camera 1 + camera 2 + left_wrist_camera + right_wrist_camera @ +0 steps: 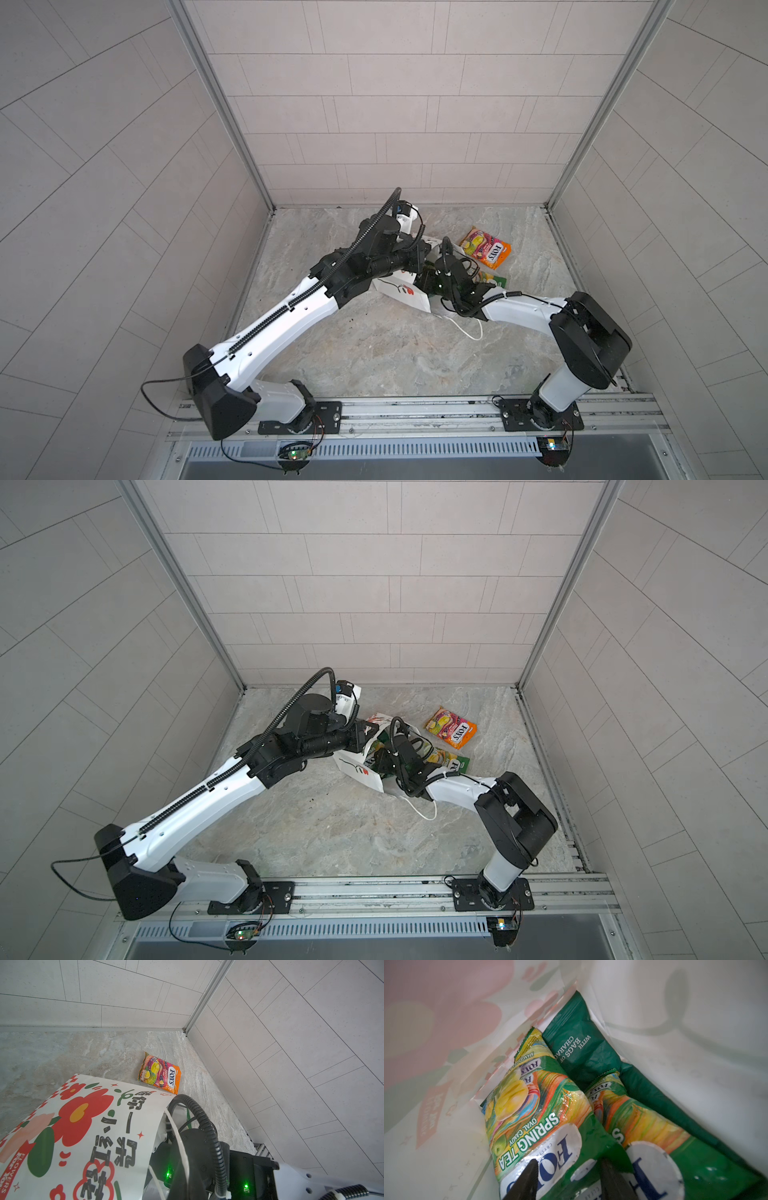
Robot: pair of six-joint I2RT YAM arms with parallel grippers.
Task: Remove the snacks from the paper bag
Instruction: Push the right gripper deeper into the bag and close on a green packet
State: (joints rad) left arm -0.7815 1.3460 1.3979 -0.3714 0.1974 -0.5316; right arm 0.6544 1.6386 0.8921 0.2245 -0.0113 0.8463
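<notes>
The paper bag point(398, 291) lies on its side mid-table point(374, 357), mouth toward my right arm. My right claw point(569, 1164) is inside it, fingers moderately apart and holding nothing, tips just over two yellow-green FOX'S packets point(533, 1109). The dark green crisp bag point(579, 1043) sits behind them, deeper in. My left claw point(420, 250) is closed at the bag's upper edge; I cannot tell whether it pinches paper. The orange-pink FOX'S packet point(485, 248) lies on the table near the mouth.

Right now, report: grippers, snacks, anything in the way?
Left gripper shut on bag rim. Right gripper inside, fingers open over two green packets; crisp bag alongside. Orange packet out. Nothing blocking.
</notes>
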